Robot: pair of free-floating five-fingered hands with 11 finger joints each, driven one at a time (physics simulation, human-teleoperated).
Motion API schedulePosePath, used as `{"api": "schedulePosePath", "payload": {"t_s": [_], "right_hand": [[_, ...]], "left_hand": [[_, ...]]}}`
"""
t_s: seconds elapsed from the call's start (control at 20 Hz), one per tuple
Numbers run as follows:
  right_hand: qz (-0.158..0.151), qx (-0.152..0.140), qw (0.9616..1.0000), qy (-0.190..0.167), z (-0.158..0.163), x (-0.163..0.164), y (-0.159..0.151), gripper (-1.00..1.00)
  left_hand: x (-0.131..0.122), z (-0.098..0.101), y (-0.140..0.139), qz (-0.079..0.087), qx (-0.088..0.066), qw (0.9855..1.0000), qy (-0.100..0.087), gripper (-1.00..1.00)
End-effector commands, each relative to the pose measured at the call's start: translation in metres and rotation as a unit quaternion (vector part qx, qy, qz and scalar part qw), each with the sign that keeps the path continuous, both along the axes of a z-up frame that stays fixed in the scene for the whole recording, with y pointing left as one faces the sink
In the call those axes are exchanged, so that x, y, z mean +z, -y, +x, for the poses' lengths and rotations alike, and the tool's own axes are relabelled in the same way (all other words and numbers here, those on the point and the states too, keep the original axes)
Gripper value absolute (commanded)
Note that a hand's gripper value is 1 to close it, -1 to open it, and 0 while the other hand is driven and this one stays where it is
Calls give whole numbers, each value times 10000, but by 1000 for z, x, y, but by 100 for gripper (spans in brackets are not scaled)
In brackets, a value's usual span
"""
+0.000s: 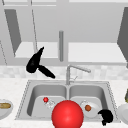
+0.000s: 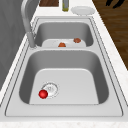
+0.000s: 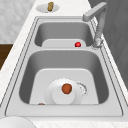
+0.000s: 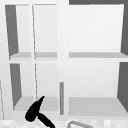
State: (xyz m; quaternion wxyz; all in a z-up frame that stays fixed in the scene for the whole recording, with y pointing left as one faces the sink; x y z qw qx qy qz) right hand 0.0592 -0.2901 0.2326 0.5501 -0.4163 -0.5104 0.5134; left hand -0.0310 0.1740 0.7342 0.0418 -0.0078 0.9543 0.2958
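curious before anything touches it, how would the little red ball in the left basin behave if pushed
The small red ball looks round and smooth, so it would probably roll at a light push. It sits beside the drain on the flat floor of the sink, so the walls would likely stop it.

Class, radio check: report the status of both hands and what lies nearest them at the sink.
Left hand open, in the air before the wall cabinet. Right hand curled, holding nothing, beside the plate bearing the brown ball. Big red ball in front.
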Motion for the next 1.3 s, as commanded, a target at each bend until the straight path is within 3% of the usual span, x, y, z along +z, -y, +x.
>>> {"api": "schedulePosePath", "payload": {"t_s": [0.0, 0.7, 0.95, 1.15, 1.25], "right_hand": [[0, 0, 10000, 0, 0, 0, 0, 0], [0, 0, 10000, 0, 0, 0, 0, 0], [0, 0, 10000, 0, 0, 0, 0, 0], [0, 0, 10000, 0, 0, 0, 0, 0], [0, 0, 10000, 0, 0, 0, 0, 0]], "left_hand": [[-1, 0, 1, -624, 362, 9970, -273, -100], [-7, 1, 4, -745, 432, 9958, -295, -100], [-10, -2, 13, -270, 623, 9976, -113, -100], [-18, -2, 14, -280, 820, 9961, -142, -100], [-13, -5, 19, -326, 776, 9964, -30, -100]]}}
